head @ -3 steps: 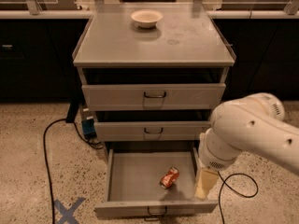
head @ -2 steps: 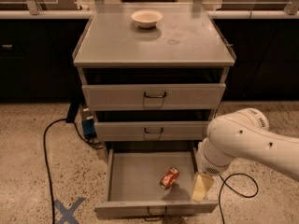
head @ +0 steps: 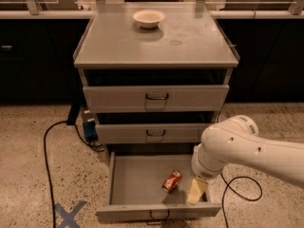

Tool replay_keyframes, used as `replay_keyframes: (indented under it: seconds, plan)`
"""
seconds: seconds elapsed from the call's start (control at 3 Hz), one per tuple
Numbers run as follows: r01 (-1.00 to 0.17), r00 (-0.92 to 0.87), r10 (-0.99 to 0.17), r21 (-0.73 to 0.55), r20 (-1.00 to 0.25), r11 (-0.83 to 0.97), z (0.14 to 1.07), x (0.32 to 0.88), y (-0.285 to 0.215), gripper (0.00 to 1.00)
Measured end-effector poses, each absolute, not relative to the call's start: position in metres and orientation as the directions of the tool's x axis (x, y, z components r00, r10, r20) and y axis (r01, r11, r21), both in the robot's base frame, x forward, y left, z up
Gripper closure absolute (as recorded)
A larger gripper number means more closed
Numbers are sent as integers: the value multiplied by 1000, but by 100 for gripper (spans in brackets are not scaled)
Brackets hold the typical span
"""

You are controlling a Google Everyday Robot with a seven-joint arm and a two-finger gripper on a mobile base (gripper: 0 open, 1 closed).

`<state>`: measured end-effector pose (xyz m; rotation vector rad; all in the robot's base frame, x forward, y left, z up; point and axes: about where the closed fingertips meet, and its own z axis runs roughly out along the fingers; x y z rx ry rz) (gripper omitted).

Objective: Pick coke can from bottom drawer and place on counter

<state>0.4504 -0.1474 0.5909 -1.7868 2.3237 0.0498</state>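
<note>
The coke can [head: 172, 180] lies tilted on the bottom drawer [head: 133, 179] floor, the pincer [head: 196, 191] just beside it, grip unreadable. Danger: a sideways nudge rolls it away, and the worktop [head: 156, 46] never gets it.

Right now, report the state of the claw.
The claw: open or closed cannot be told. It hangs down into the bottom drawer, just right of the coke can, which lies on the drawer floor.
</note>
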Motion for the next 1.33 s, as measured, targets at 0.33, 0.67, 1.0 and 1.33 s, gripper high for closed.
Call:
replay_keyframes:
  seconds: [0.33, 0.67, 1.0, 1.33]
  plan:
    - [-971, -168, -947, -122, -274, 208, 561, 481, -111, 0]
    - [-981, -102, -916, -115, -388, 158, 535, 511, -88, 0]
    - [-991, -60, -875, -73, -481, 109, 505, 536, -78, 0]
    - [-998, -31, -852, -24, -523, 51, 473, 553, -81, 0]
